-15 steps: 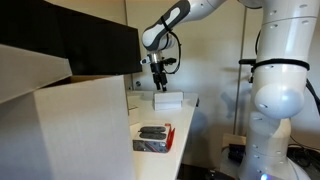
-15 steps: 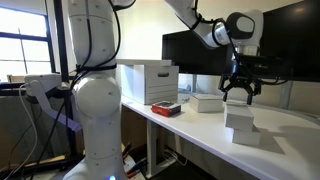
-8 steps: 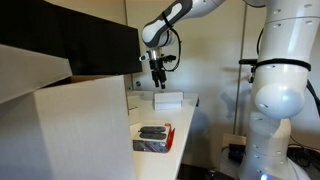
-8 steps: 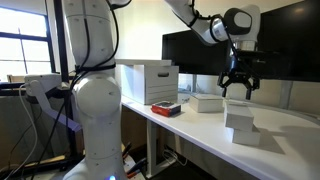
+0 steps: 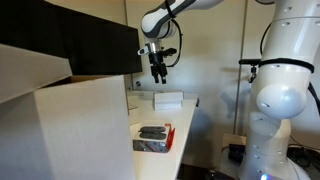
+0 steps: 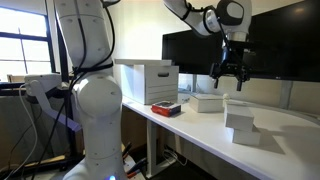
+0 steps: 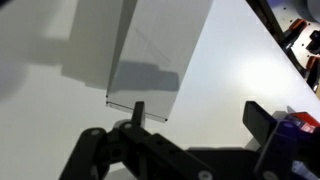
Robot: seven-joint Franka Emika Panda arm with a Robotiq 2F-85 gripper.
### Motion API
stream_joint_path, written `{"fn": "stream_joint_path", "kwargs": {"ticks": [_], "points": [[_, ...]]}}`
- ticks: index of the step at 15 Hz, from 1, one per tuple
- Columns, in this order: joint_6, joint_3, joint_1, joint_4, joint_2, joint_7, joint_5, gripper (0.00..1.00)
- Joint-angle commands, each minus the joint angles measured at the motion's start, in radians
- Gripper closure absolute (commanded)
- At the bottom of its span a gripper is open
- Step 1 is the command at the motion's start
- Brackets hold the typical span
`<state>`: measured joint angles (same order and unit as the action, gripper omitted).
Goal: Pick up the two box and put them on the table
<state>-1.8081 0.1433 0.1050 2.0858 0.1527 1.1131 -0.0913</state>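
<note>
A flat white box lies on the white table; it also shows in an exterior view and in the wrist view. A second white box stands nearer on the same table and looks like two stacked pieces. My gripper hangs open and empty well above the flat box. It also shows in an exterior view. In the wrist view the jaws are spread wide over bare table, with the box just beyond one finger.
A red-edged box with dark items pictured on it sits on the table between the flat box and a large pale carton; both also show in an exterior view, box and carton. A dark monitor stands behind.
The gripper has risen and moved sideways from just above the flat box and stays open. The boxes have not moved.
</note>
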Motion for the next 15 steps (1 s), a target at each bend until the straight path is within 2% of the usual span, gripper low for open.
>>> {"fn": "stream_joint_path", "kwargs": {"ticks": [1,5,15], "points": [[0.075,0.000,-0.012,0.009,0.040,0.016,-0.010,0.00],[0.119,0.002,-0.014,0.015,0.076,0.013,-0.030,0.00],[0.122,0.003,-0.043,0.011,0.201,0.021,-0.041,0.00]]}}
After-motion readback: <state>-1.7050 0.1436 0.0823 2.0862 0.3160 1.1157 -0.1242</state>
